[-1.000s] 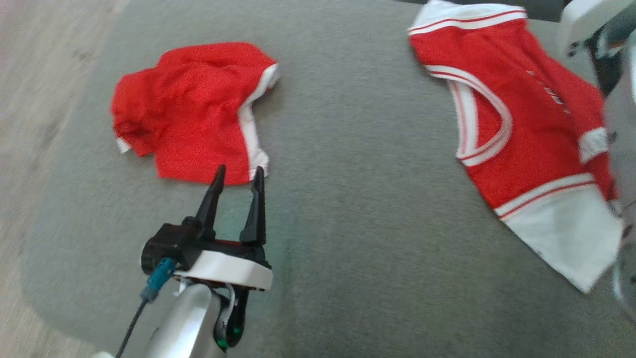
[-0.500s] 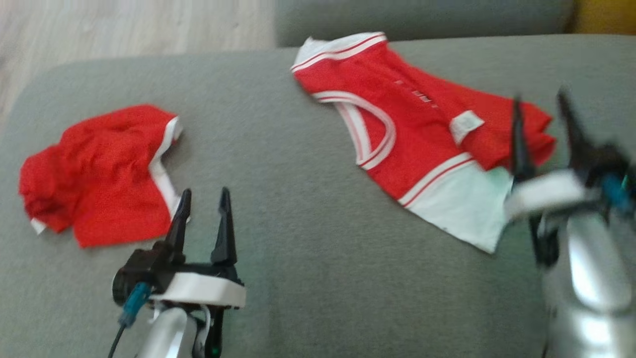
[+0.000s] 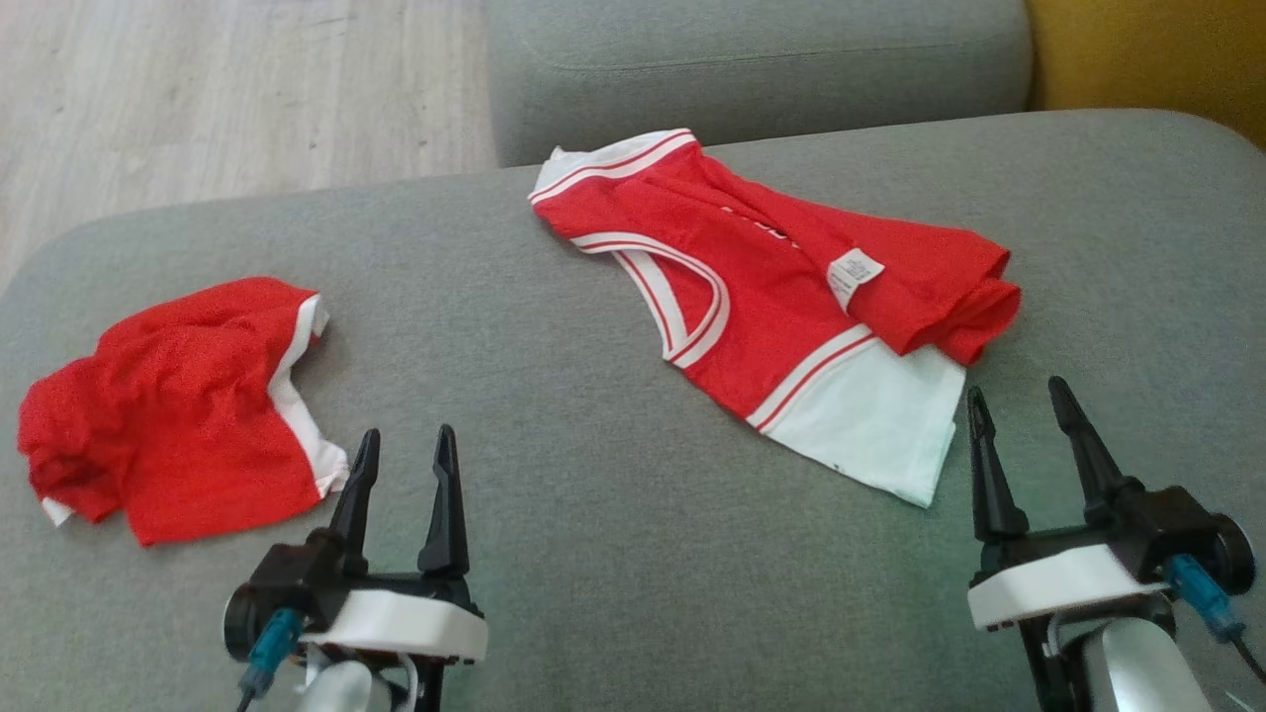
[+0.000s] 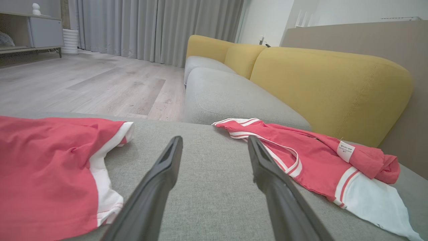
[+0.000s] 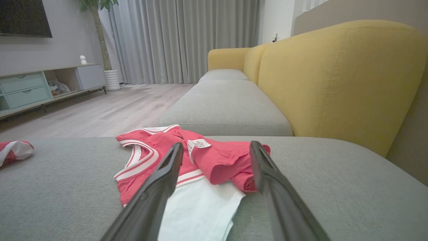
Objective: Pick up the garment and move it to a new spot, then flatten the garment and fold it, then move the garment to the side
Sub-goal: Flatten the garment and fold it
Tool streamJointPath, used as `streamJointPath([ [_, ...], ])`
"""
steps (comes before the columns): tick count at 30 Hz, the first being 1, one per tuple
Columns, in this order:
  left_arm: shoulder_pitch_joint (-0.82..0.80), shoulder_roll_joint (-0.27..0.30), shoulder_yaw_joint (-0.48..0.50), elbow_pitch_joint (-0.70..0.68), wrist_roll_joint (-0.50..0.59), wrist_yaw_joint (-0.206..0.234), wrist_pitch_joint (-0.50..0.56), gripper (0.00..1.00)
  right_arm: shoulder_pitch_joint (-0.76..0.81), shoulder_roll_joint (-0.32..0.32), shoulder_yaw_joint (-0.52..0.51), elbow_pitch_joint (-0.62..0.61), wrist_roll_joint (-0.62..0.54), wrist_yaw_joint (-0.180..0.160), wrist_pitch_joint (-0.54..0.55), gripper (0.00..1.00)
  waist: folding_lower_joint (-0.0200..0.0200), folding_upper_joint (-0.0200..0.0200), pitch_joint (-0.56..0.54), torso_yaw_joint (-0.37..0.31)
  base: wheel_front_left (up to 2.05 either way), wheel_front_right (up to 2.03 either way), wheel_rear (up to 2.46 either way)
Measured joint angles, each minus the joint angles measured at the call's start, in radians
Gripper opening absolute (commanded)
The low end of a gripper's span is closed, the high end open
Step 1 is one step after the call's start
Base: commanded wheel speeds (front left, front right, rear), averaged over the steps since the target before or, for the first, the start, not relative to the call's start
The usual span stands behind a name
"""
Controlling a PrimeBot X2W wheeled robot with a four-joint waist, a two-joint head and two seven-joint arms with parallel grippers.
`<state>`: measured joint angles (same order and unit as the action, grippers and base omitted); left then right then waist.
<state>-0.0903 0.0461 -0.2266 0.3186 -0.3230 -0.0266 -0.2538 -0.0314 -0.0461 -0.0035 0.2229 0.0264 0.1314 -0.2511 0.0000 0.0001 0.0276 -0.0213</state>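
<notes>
A red sleeveless garment (image 3: pixel 781 297) with white trim, a white hem panel and a small white label lies crumpled on the grey sofa cushion (image 3: pixel 593 514), right of centre. It also appears in the left wrist view (image 4: pixel 311 164) and the right wrist view (image 5: pixel 217 159). My right gripper (image 3: pixel 1016 389) stands open just in front of its near right edge, apart from it (image 5: pixel 216 144). My left gripper (image 3: pixel 407 435) is open and empty (image 4: pixel 214 139), beside the near right corner of a second red piece.
The second red piece with a white side stripe (image 3: pixel 188 396) lies bunched at the cushion's left (image 4: pixel 43 167). Another grey seat cushion (image 3: pixel 752 59) lies beyond, a yellow backrest (image 4: pixel 331 87) to the right, and wooden floor (image 3: pixel 227 89) past the far left edge.
The head camera has swung, so the whole picture shifted and the right gripper came fully into view. Neither garment has moved on the cushion. Both grippers stay open.
</notes>
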Motion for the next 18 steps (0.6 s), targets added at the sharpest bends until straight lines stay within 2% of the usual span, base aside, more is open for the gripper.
streamJointPath([
  [5,-0.001,0.0,-0.005,0.002,0.0,0.0,0.0,1.0,0.0,0.0,0.02,-0.002,-0.013,0.0,0.0,1.0,0.0,0.0,0.007,0.029,0.0,0.0,0.0],
  [9,-0.001,0.0,-0.009,0.007,0.0,-0.001,0.0,1.0,-0.001,0.0,0.084,0.026,-0.039,0.0,0.0,1.0,0.0,0.0,0.012,0.056,0.0,0.0,0.0],
  [14,-0.002,0.0,-0.014,0.017,0.0,-0.001,0.0,1.0,-0.022,0.0,0.172,0.126,-0.075,0.0,0.052,1.0,-0.0001,0.0,0.022,0.086,0.0,0.0,0.0],
  [18,-0.008,0.001,-0.026,0.019,0.0,-0.002,0.0,1.0,-0.087,-0.001,0.191,0.235,-0.129,0.0,0.094,1.0,0.0,0.0,0.041,0.103,0.0,0.0,0.0],
])
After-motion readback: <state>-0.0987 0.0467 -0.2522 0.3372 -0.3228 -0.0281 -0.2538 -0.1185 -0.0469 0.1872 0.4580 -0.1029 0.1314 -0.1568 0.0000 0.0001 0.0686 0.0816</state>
